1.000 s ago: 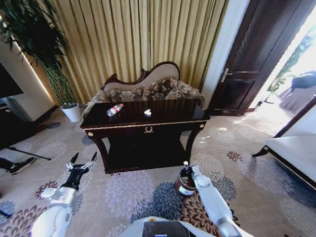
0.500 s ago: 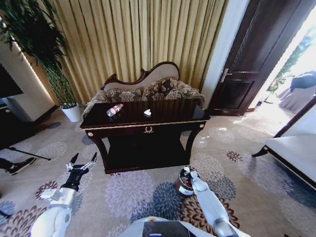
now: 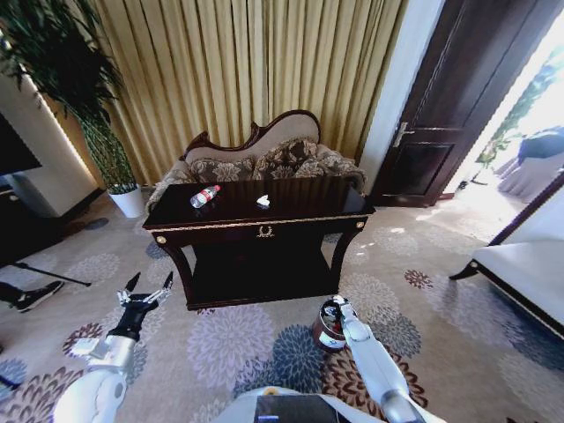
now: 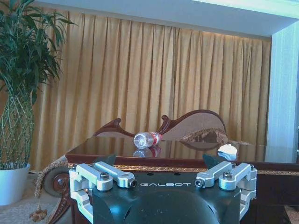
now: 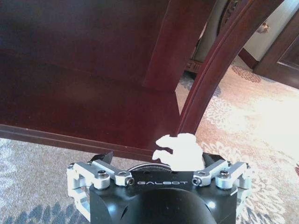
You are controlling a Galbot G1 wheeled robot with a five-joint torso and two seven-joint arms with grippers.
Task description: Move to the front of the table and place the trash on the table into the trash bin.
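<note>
Patterned carpet, gold curtains behind, a sofa (image 3: 264, 159) against them and a potted plant (image 3: 79, 106) at the left. Dark table (image 3: 264, 231) before the sofa. On its top, a bottle (image 3: 204, 196) lying on its side near the back left corner; a white scrap (image 3: 263, 202) near the middle. Bin (image 3: 330, 328) on the carpet, in front of the table's front right leg. Right gripper (image 3: 334, 307) hung over the bin's rim, fingers apart, with a crumpled white scrap (image 5: 180, 151) between them; could not tell whether gripped or loose. Left gripper (image 3: 147, 289) held a little above table-top height, off the table's front left corner, fingers spread, nothing in them.
</note>
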